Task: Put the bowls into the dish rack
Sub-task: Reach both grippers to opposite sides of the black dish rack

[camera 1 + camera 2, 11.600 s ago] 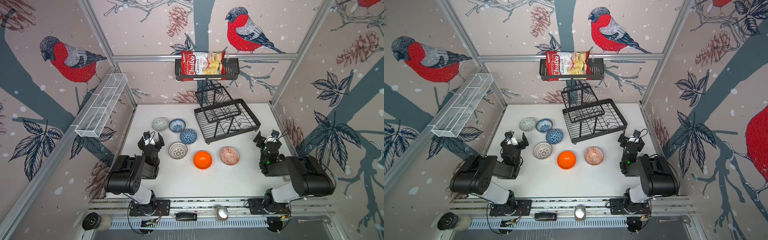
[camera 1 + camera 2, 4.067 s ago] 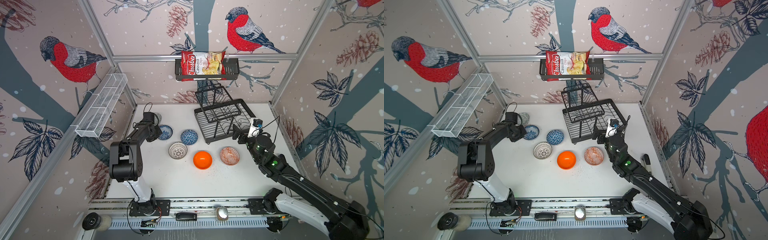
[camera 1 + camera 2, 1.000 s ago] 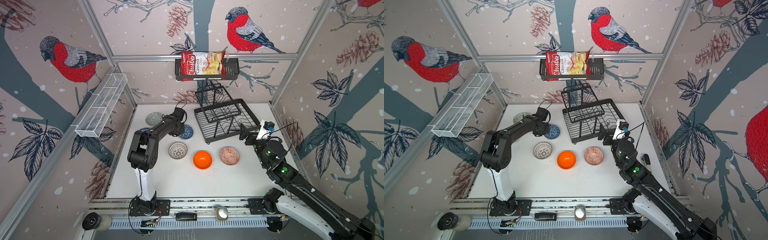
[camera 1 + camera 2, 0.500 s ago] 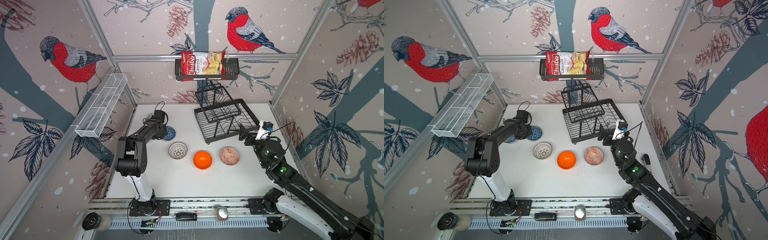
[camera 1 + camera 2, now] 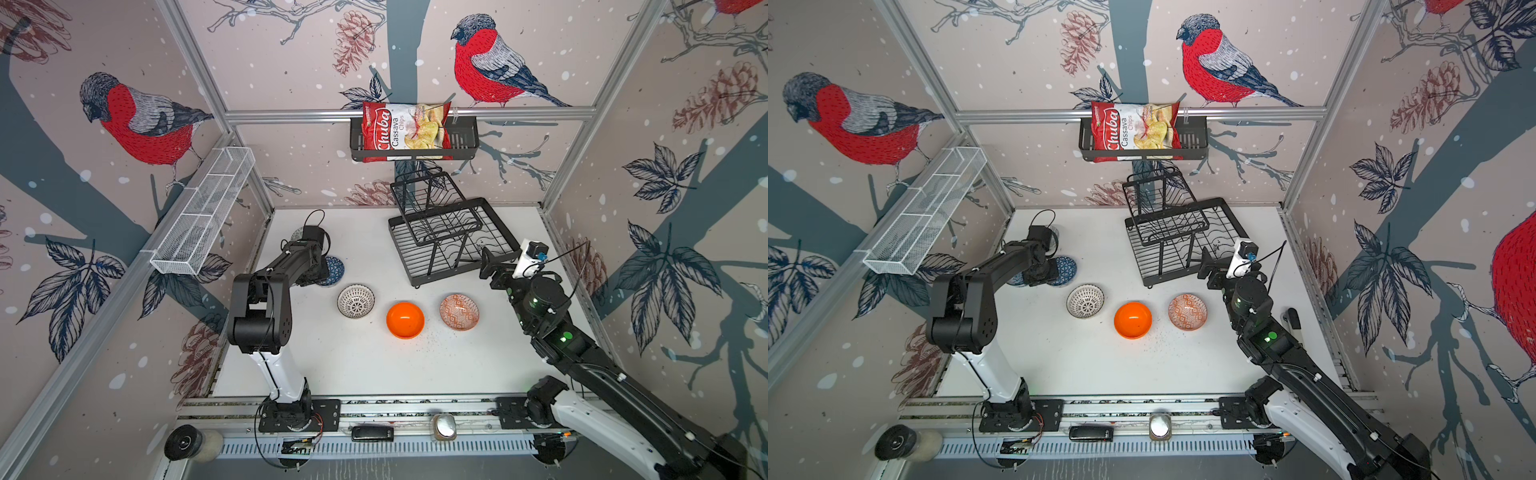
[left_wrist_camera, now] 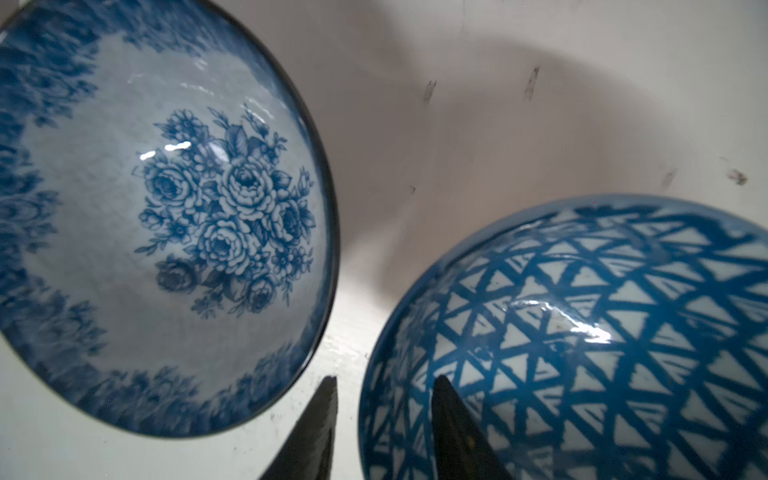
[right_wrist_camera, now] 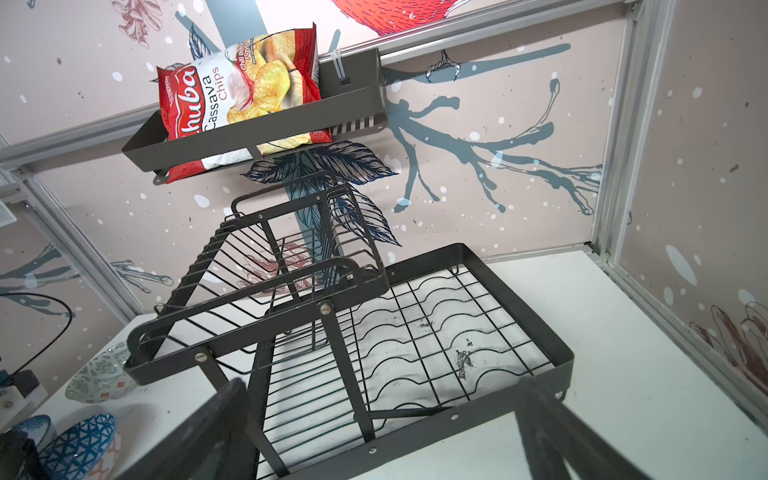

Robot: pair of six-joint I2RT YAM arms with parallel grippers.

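1. Count: six bowls, one dish rack. All six sit mouth up on the white desk, outside the rack.
2. Left cluster: grey-green bowl, blue floral bowl and blue lattice bowl. Floral and lattice are just beside each other, not touching.
3. Row in front of the rack, left to right: white bowl with black radial lines, plain glossy orange bowl, orange-red geometric bowl. All apart, all glazed.
4. Rack: black wire, two tiers, wavy slot wires in the base tray. In both top views the long axis runs roughly left-right, right end further back. The raised shelf sits over the left-rear part.
5. Left pincer: partly spread, straddling the lattice bowl's rim, not clamped.
6. Right pincer: spread wide, empty, facing the rack's near edge.
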